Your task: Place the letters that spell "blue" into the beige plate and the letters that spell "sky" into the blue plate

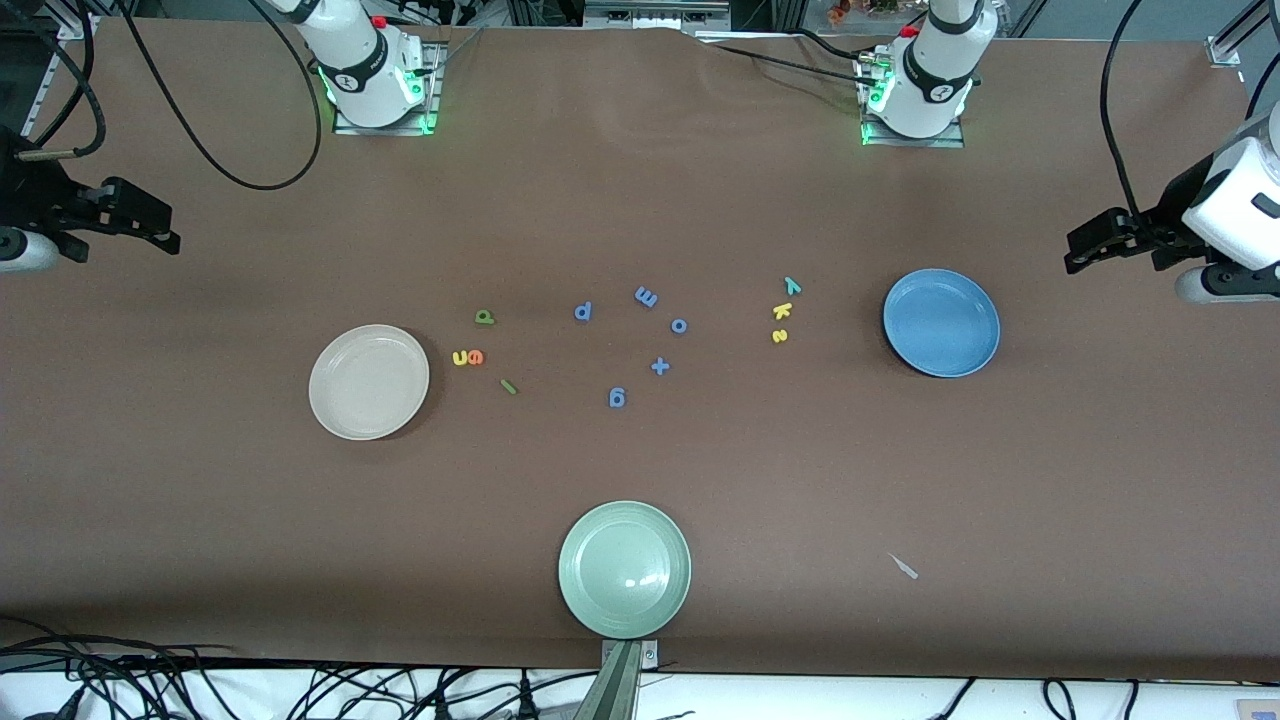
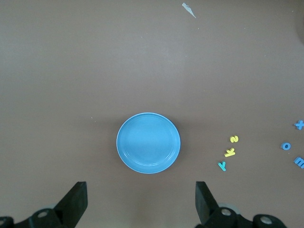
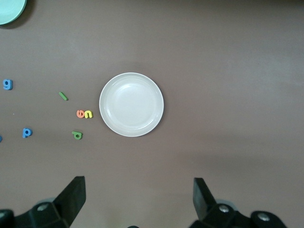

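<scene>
You had sorted nothing: beige plate (image 1: pixel 368 382) and blue plate (image 1: pixel 941 322) sat empty, "blue" letters (image 1: pixel 468 357) and "sky" letters (image 1: pixel 782 311) on the bench beside them, both grippers' (image 1: pixel 1085 250) (image 1: pixel 150 228) fingers open.

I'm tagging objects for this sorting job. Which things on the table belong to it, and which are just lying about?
Belong:
- olive b, green l, yellow u, orange e
- yellow s, yellow k, teal y
- beige plate, blue plate

Lying about:
- blue letters and plus sign
- pale green plate
</scene>
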You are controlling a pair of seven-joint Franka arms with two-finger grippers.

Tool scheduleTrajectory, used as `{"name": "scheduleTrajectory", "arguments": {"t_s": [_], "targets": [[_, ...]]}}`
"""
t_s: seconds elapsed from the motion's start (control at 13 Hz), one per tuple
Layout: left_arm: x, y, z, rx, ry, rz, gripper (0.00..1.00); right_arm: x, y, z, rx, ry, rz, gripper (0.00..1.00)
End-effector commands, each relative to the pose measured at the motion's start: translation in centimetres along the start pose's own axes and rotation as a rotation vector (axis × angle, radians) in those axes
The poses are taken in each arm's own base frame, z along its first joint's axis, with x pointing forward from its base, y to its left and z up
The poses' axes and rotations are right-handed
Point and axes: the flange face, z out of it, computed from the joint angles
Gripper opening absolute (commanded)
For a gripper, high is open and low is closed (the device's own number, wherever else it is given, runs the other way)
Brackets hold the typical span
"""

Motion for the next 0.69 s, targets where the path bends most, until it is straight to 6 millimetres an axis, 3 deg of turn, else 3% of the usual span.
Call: {"name": "scheduleTrajectory", "arguments": {"t_s": [0.0, 0.39, 0.62], "targets": [[0.1, -0.1, -0.8, 0.026, 0.033, 0.020, 1.00, -0.3, 0.0, -0.3, 0.014, -0.004, -0.002, 1.00], [0.1, -0.1, -0.6, 0.026, 0.028, 0.020, 1.00, -0.1, -0.3, -0.2, 0.017, -0.004, -0.007, 1.00], [0.4, 0.9, 1.2, 0.032, -0.008, 0.037, 1.00, 0.1, -0.3, 0.4, 0.021, -0.018, 0.001, 1.00]]}}
